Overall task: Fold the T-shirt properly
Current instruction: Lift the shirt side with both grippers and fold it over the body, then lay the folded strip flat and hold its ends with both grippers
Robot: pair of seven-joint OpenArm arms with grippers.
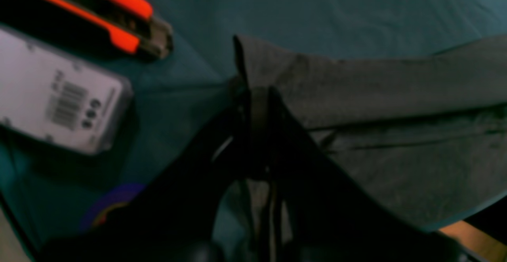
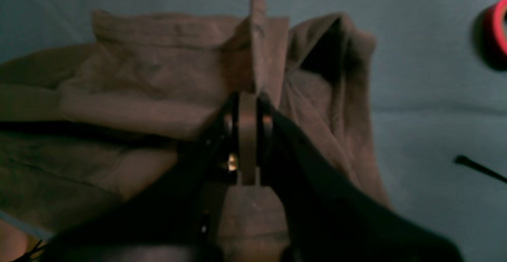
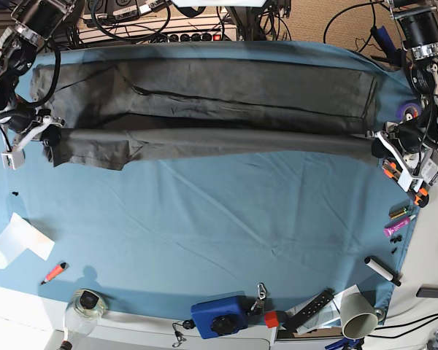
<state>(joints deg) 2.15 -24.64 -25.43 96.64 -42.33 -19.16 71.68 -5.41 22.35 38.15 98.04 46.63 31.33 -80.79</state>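
Two grippers are each clamped on an end of the T-shirt.

Left wrist view: the left gripper (image 1: 259, 95) has its jaws together on a corner of the T-shirt (image 1: 376, 107), with a flap of fabric standing up just beyond the tips. The grey cloth runs off to the right over the blue-teal table cloth (image 1: 317, 8). An orange utility knife (image 1: 115, 20) and a white box with a barcode (image 1: 59, 99) lie at upper left, apart from the shirt.

Right wrist view: the right gripper (image 2: 247, 103) is closed on a bunched fold of the T-shirt (image 2: 150, 79), a thin ridge of fabric rising above the tips. The rest of the cloth is rumpled to the left and below. A red roll (image 2: 497, 32) sits at the right edge, well apart.

Base view: the T-shirt (image 3: 204, 95) is stretched as a long band across the far part of the table cloth (image 3: 204, 219), one lengthwise fold laid over. The right gripper (image 3: 50, 133) holds its end on this view's left, the left gripper (image 3: 374, 140) the end on the right. A white paper (image 3: 18, 237), a blue device (image 3: 219, 315) and a paper cup (image 3: 356, 312) lie along the near edge.
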